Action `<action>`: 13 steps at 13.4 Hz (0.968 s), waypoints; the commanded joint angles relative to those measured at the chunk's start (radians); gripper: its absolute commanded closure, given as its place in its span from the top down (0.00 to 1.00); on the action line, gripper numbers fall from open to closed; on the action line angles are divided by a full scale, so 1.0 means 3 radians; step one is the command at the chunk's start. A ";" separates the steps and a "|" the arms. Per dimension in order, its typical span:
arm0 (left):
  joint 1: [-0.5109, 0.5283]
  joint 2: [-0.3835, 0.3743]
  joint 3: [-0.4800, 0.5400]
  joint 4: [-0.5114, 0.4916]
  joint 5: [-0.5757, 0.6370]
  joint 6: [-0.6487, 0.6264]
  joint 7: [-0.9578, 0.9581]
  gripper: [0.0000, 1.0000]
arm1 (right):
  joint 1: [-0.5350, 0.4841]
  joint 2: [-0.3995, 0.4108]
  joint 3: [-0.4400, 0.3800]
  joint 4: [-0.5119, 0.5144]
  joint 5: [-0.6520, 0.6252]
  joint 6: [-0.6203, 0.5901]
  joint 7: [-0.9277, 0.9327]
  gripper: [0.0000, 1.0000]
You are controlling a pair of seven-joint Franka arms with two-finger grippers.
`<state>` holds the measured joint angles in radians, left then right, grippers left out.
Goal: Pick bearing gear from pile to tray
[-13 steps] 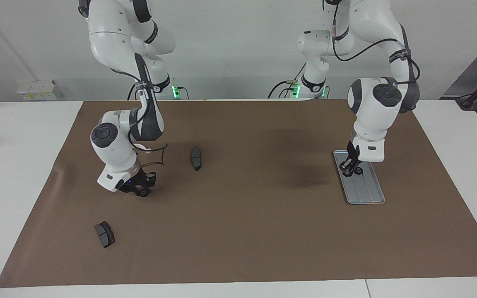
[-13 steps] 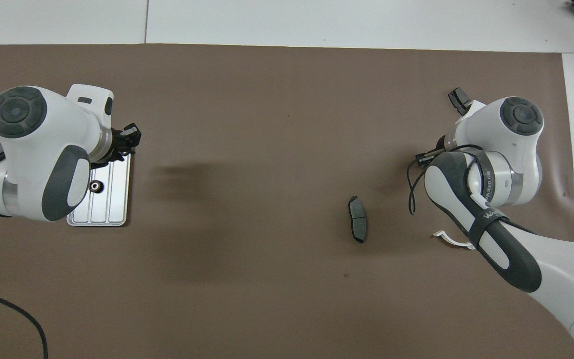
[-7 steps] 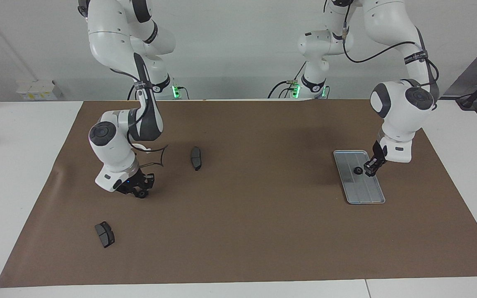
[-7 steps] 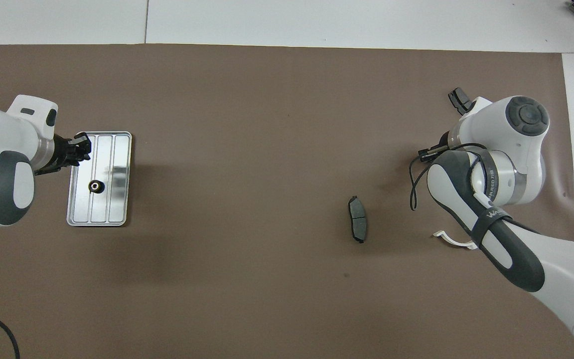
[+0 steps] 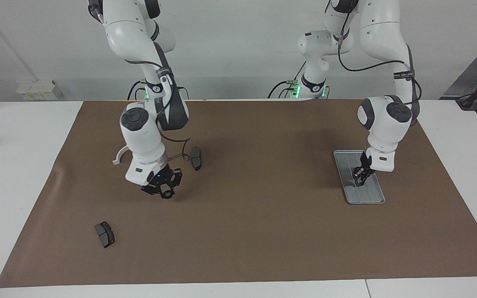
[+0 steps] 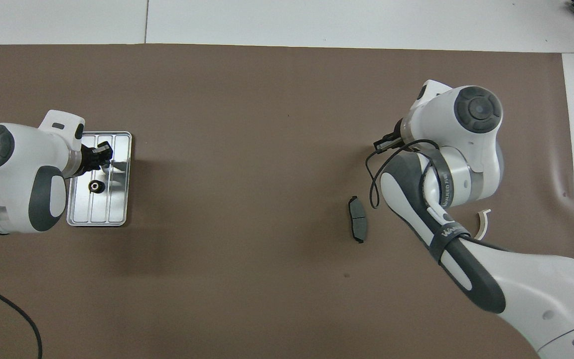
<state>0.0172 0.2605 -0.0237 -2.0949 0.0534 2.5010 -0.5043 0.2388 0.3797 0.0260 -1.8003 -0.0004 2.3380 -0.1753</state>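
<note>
Although shared by two white robot arms, only sparsely covered: wide brown paper mat (image 5: pixel 263 231) over a white table.

Toward the left arm's end of the mat, small flat silver-grey metal tray (image 5: pixel 371 196) with raised rim and lengthwise ridges, long axis running straight away from the robots. Just above its ridges, left gripper (image 5: pixel 360 177), fingertips apparently pinched on a small black bearing gear.

Toward the right arm's end, two dark grey curved brake pads, one nearer the robots (image 5: pixel 196 158), one farther out (image 5: pixel 104 234), plus a white half-ring bracket (image 5: pixel 118 157).

Between those pads, raised over bare mat, right gripper (image 5: pixel 165 191), fingers apparently pinched on a small black round bearing gear (image 5: pixel 167 195).

Already lying in the tray, a third black bearing gear (image 6: pixel 95 186).

Key relation: right gripper's gear well apart from the tray, tray lying sideways toward the left arm's end. Likely next: a long carry across the mat, ending over open ridges beside the gear already there.
</note>
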 commanded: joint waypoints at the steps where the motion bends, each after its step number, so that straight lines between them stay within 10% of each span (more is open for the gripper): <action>1: -0.0037 -0.0004 0.0028 -0.0038 -0.0050 0.0085 0.0070 0.99 | 0.0333 -0.0008 -0.0005 0.0080 0.0016 0.0132 0.0281 0.18; 13: -0.0384 -0.0111 -0.0013 0.1122 -0.0055 -0.1560 0.0009 1.00 | 0.1494 0.0288 0.0000 0.0059 0.0052 0.1016 0.0865 0.21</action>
<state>-0.0849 0.2247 -0.0353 -1.8273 0.0527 2.1248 -0.5047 0.6701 0.4174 0.0299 -1.7858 -0.0002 2.5753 0.0672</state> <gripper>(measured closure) 0.000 0.652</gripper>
